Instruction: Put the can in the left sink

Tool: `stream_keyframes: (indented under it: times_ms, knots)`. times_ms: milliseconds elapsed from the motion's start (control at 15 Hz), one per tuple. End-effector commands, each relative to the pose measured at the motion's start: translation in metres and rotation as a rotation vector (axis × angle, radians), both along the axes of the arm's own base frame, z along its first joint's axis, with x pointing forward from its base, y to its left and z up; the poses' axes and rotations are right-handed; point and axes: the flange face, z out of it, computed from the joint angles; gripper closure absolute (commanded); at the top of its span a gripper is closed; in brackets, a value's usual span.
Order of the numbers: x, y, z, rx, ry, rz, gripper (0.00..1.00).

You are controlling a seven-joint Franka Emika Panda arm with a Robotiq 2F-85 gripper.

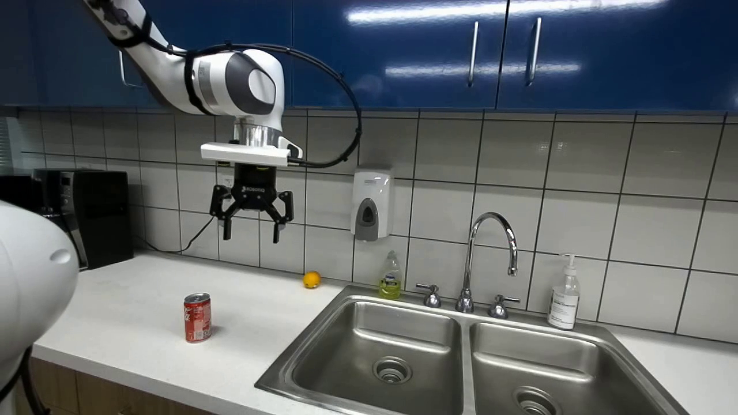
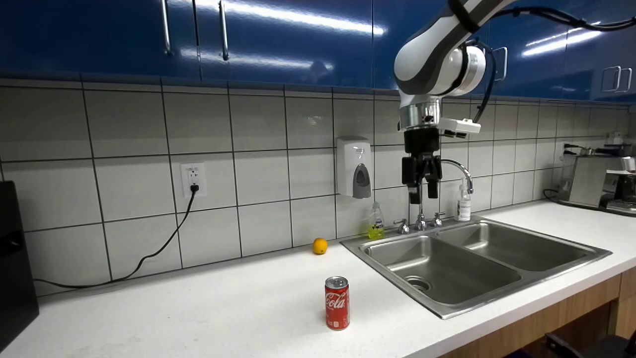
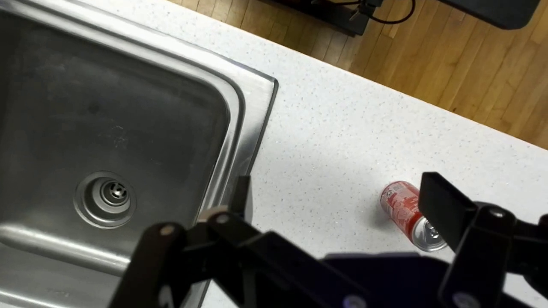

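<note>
The red can [image 1: 198, 319] with its silvery top stands upright on the white counter, left of the double sink. It also shows in an exterior view [image 2: 337, 304] and in the wrist view [image 3: 399, 204], where one finger hides part of its top. The left sink [image 1: 337, 364] is the steel basin nearer the can; its drain shows in the wrist view, where the basin [image 3: 150, 137] lies at left. My gripper [image 1: 252, 235] is open and empty, fingers pointing down, high above the counter. In the wrist view the gripper [image 3: 337, 182] has its fingers wide apart.
A yellow-orange fruit [image 1: 311, 280] lies near the tiled wall. A soap bottle [image 1: 390, 278], a tall faucet [image 1: 468, 259] and a pump bottle [image 1: 564, 300] stand along the sink's back. The right basin [image 1: 576, 369] adjoins. A black appliance [image 1: 95, 216] stands at the counter's far left. Blue cabinets [image 1: 398, 52] hang above.
</note>
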Motion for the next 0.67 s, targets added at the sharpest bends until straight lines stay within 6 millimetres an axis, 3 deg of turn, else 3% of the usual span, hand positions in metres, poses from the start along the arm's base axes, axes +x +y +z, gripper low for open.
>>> stream_keyframes:
  times_ms: [0, 400, 600]
  knots:
    - [0.023, -0.001, -0.019, 0.013, -0.006, 0.066, 0.0]
    - [0.02, 0.005, -0.051, 0.039, 0.048, 0.172, 0.0]
    - [0.011, 0.009, -0.055, 0.04, 0.079, 0.181, 0.0]
